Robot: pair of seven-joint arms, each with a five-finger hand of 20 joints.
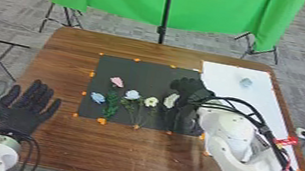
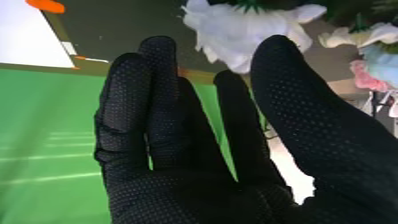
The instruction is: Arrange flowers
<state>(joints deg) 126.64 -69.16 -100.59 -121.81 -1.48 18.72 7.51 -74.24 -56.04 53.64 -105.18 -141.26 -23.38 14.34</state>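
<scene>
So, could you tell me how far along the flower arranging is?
Probably late: one pale blue piece is still on the white sheet. Nothing looks held; the right hand, fingers fairly straight, is by a white flower. That one and the pink flower, blue flower and others on the black mat seem placed.

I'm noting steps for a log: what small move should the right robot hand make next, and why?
Probably move the open right robot hand away from the nearest white flower, towards the pale blue piece on the white sheet: the fingers are straight and holding nothing, and that piece seems left to place.
</scene>
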